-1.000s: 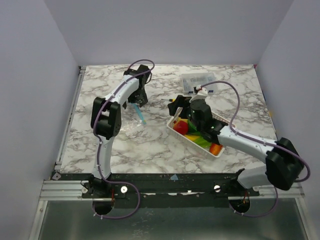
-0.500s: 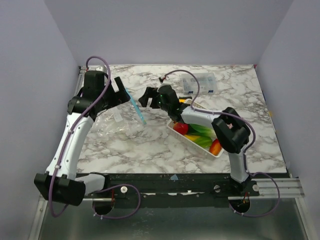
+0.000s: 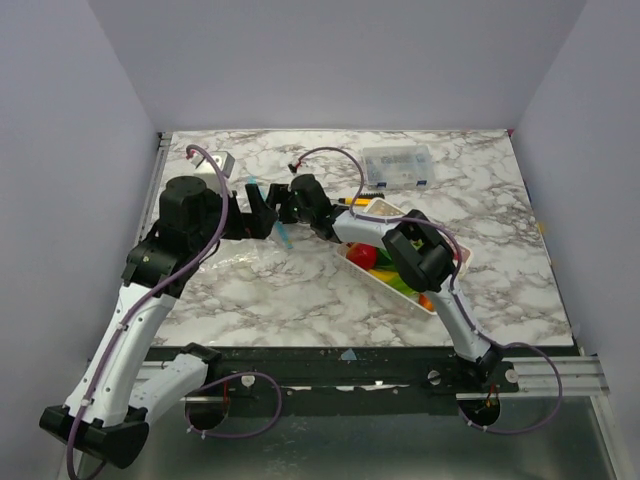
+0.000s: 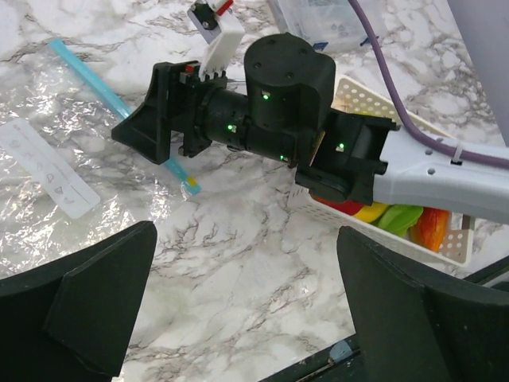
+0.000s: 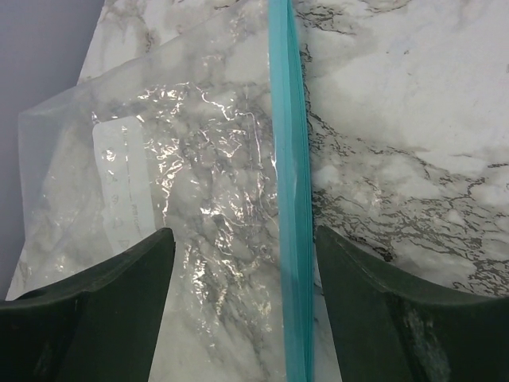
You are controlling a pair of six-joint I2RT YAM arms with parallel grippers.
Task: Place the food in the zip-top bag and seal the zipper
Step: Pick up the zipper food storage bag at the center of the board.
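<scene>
The clear zip-top bag (image 5: 183, 159) lies flat and empty on the marble table, also seen in the left wrist view (image 4: 48, 159). Its light-blue zipper (image 5: 290, 199) runs along the mouth; it also shows in the left wrist view (image 4: 87, 72) and the top view (image 3: 284, 238). My right gripper (image 5: 246, 318) is open low over the bag, its jaws on either side of the zipper, gripping nothing; the left wrist view shows it too (image 4: 155, 103). My left gripper (image 4: 246, 310) is open and empty above bare marble, near the right gripper. The food (image 3: 362, 256) lies in the white basket (image 4: 445, 247).
A small clear lidded box (image 3: 398, 165) stands at the back, behind the basket (image 3: 345, 262). The right arm stretches left across the basket's far end. Both grippers crowd together over the bag's mouth at centre-left. Grey walls close in on three sides.
My right gripper has left the basket and reached left over the bag's zipper. My left arm has pulled back from the bag's far side and now points right at it.
</scene>
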